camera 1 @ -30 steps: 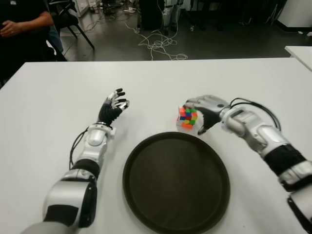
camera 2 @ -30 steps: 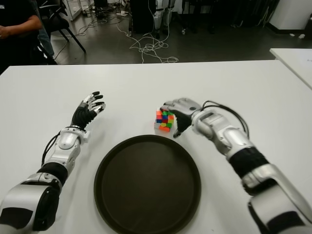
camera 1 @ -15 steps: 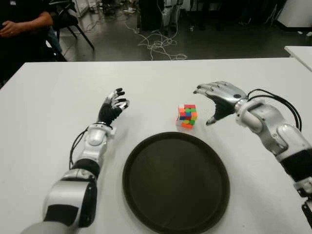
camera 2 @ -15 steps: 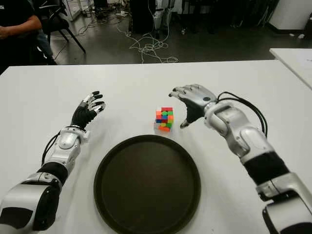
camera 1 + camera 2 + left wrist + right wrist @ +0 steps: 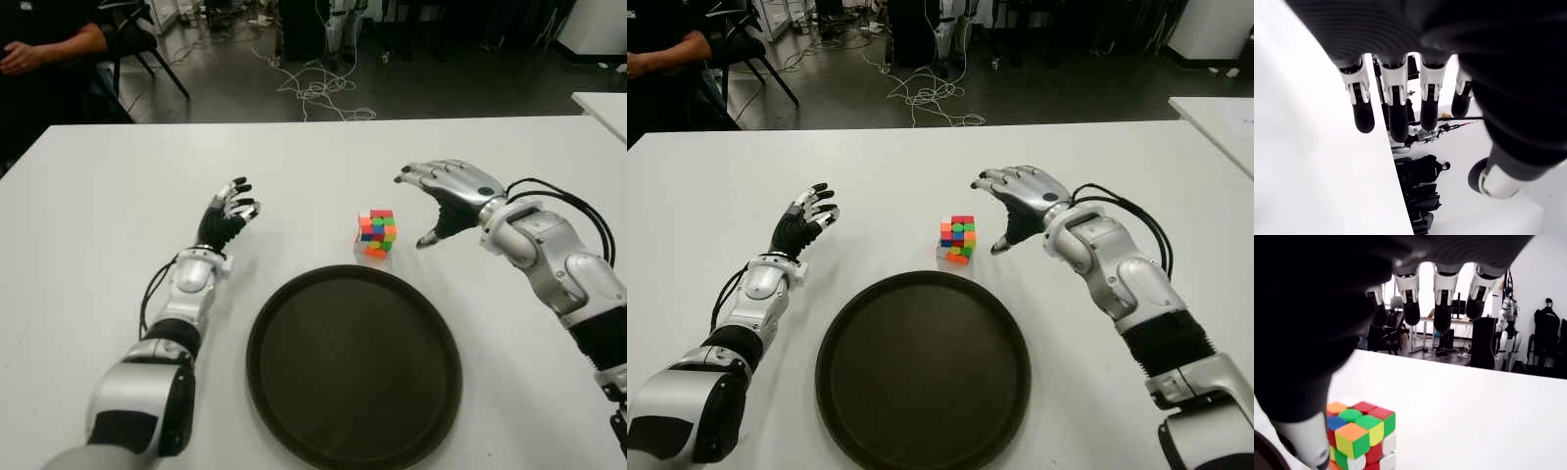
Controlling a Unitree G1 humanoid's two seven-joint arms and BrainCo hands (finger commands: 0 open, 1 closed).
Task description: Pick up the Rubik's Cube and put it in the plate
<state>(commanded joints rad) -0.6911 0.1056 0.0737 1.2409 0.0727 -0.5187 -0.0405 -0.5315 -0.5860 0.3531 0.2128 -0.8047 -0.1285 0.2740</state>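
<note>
The Rubik's Cube (image 5: 375, 233) stands on the white table (image 5: 98, 215) just beyond the far rim of the dark round plate (image 5: 294, 392). My right hand (image 5: 438, 201) hovers to the right of the cube and a little above it, fingers spread, holding nothing. In the right wrist view the cube (image 5: 1359, 435) sits below the open fingers (image 5: 1444, 298), apart from them. My left hand (image 5: 229, 213) shows at the left of the plate, fingers spread and empty.
A person (image 5: 44, 49) sits beyond the table's far left corner. Cables (image 5: 318, 88) lie on the floor behind the table. Another white table edge (image 5: 605, 108) shows at the far right.
My right hand has lifted away from the cube and drawn back to the right with fingers open. The cube stays in place on the table. The left hand is unmoved.
</note>
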